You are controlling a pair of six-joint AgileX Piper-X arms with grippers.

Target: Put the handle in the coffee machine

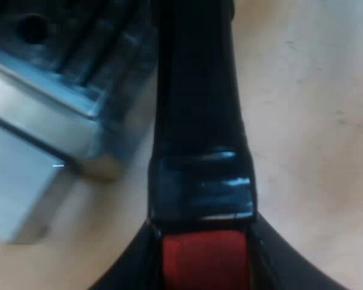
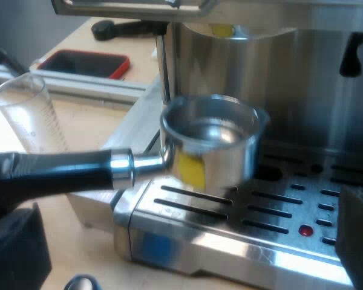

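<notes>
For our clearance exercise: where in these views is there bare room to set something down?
Bare tabletop bordering the handle, away from the drip tray; also the tray's slotted top beyond the basket. Crowded between measuring glass and handle.

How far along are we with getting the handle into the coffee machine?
Done: the left end effector grips the holder by its handle. In hand: the holder hangs over the drip tray, below the machine front. Left: raising it and locking it in.
</notes>
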